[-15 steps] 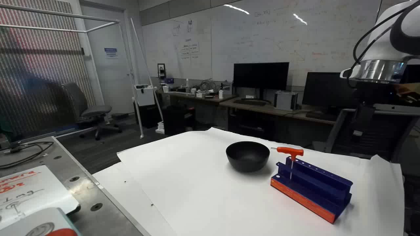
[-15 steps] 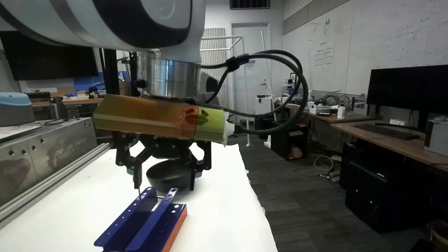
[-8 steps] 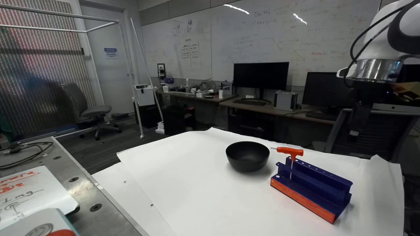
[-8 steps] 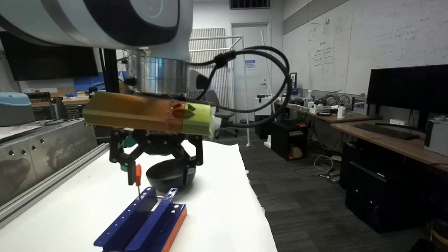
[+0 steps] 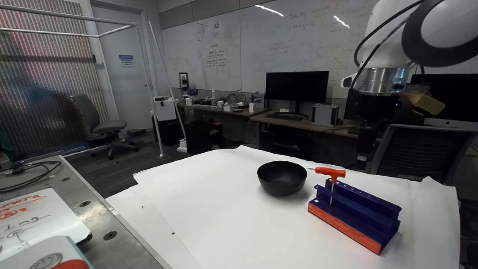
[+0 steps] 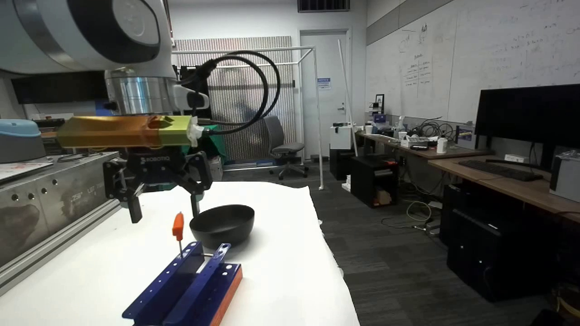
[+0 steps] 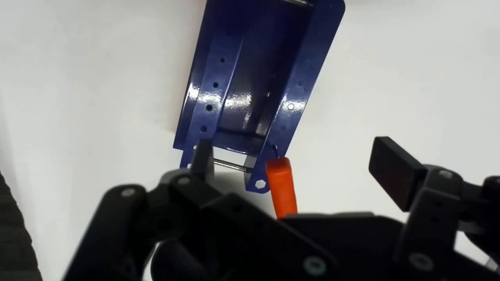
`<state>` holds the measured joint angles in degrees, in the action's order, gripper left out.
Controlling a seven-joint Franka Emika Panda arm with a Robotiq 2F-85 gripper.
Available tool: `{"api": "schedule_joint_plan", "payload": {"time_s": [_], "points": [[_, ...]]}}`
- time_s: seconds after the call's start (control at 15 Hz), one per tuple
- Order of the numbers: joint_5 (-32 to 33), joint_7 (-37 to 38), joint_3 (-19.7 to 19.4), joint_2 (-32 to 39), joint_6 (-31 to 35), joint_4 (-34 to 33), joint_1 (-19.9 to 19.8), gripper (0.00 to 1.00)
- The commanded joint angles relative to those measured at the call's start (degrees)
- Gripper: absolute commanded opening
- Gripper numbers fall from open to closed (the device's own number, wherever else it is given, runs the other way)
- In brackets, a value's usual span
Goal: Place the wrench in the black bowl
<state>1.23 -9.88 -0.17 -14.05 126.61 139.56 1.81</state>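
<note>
Wrist view: the gripper point(image 7: 297, 164) is hanging with its fingers point(image 7: 390, 168) spread wide and is holding nothing. Showing in the gap between them is the wrench point(image 7: 284, 191), its red handle point(image 7: 281, 179) lying a touch nearer the finger at picture left. The handle's long axis is running roughly square to the line along which the fingers would be closing, part of it disappearing behind the gripper's own dark body. In an exterior view, the wrench is standing upright at the end of the rack point(image 5: 362, 196) nearest the bowl point(image 5: 282, 186), its shaft point(image 5: 332, 194) reaching down into the rack. The bowl is resting near that end, apart from the rack, on the white-covered table point(image 5: 224, 216), and the wrench is not yet lying inside it. In that view, the gripper is appearing higher than the handle and off toward picture right, away from the bowl; how much of that offset is depth, nothing here is showing. The step in hand is probably a lining-up for the grasp, and the coming move is likely calling for a shift toward the bowl end, then a descent bringing the handle between the fingers.
</note>
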Motion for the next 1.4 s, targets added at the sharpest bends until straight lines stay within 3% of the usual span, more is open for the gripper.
{"api": "schedule_joint_plan", "payload": {"time_s": [0.0,0.33,0.47,0.8,1.07,1.13,1.2,1.33], "points": [[2.31,2.36,1.55,7.59,-2.47,-6.39,0.22,1.0],[2.16,0.75,2.11,14.02,-2.54,-10.47,0.58,1.0],[4.03,1.2,2.41,15.4,-1.23,-11.27,0.81,0.74],[10.2,1.79,2.66,16.89,-0.51,-12.36,1.12,0.35],[10.85,0.86,2.66,16.62,-1.31,-12.65,1.08,0.05],[11.05,0.89,2.72,16.52,-1.59,-12.75,1.17,0.0],[12.52,2.13,2.84,15.75,-1.98,-12.65,1.41,0.06],[14.97,3.58,3.35,13.86,-3.33,-12.49,2.08,0.06]]}}
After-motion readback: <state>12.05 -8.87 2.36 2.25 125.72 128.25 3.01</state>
